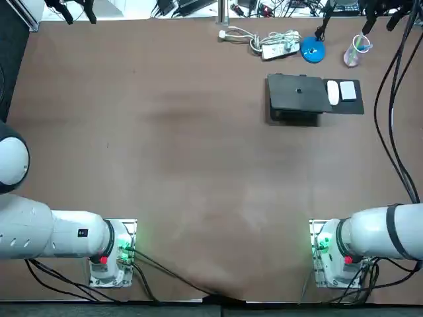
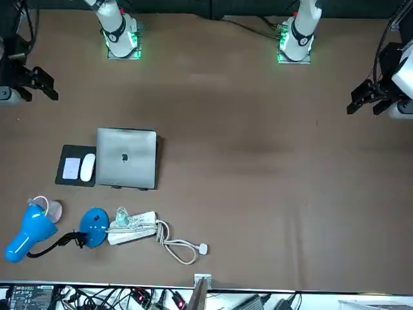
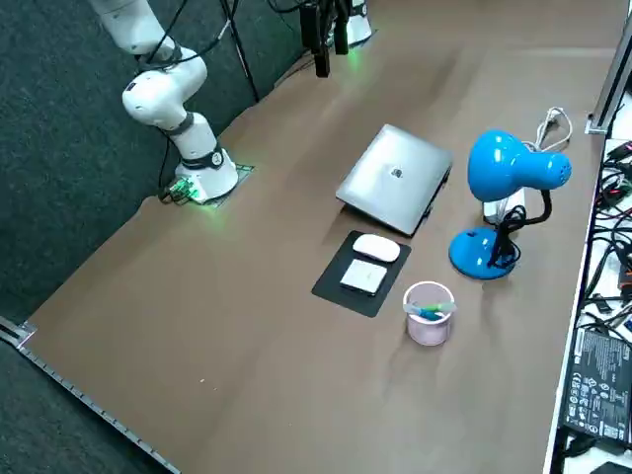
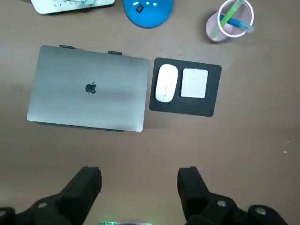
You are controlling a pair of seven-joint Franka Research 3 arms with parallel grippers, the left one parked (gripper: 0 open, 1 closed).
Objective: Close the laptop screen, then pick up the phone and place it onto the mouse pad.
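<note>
The grey laptop (image 4: 89, 93) (image 1: 297, 92) (image 2: 127, 158) (image 3: 395, 180) lies with its lid down flat. Beside it is the black mouse pad (image 4: 187, 107) (image 1: 344, 107). A white phone (image 4: 194, 83) (image 1: 348, 90) (image 3: 362, 277) rests flat on the pad, next to a white mouse (image 4: 166, 83) (image 1: 333, 92). My right gripper (image 4: 139, 173) hangs high above the table on the robot's side of the laptop, open, with nothing between its fingers. It touches none of these objects.
Behind the laptop stand a blue desk lamp (image 3: 504, 173) (image 4: 147, 7) and a pink cup (image 4: 229, 21) (image 3: 428, 314) holding pens. A white power strip (image 1: 277, 47) (image 2: 132, 227) with a coiled cable lies near the far edge.
</note>
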